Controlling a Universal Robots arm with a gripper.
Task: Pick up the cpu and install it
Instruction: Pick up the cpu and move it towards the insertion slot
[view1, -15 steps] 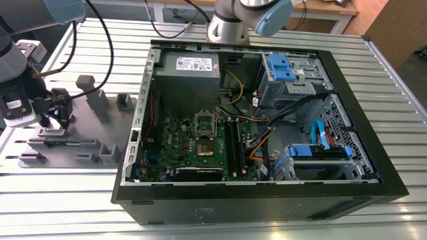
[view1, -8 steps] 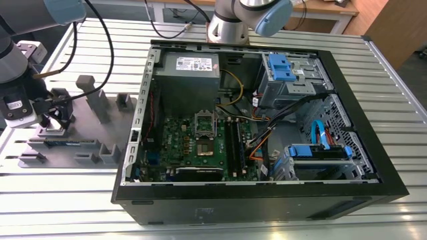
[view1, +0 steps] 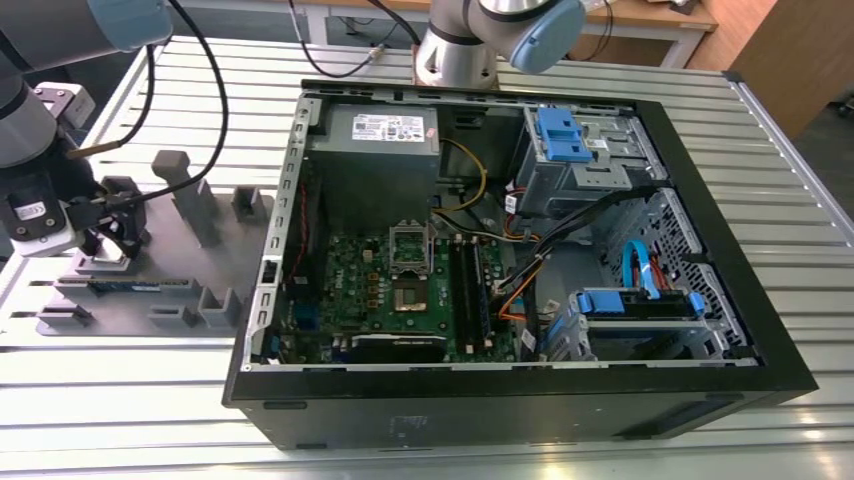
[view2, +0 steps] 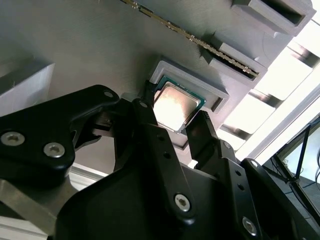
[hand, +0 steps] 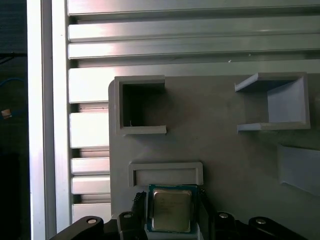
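The gripper hangs low over a grey plastic parts tray on the slatted metal table, at the exterior view's left. Its two black fingers are drawn in narrow against opposite edges of the cpu. It seems to be holding the chip, though how firmly cannot be told.

The cpu is a small flat square with its silver top facing the wrist cameras. It sits between the fingertips, at a shallow raised pocket in the tray, and whether it has left the pocket floor is unclear. Being square, it has no long side, and its edges run parallel to the finger faces in both wrist views.

The open computer case lies well apart, toward the exterior view's right. Its green circuit board lies flat inside, with a square socket near the middle.
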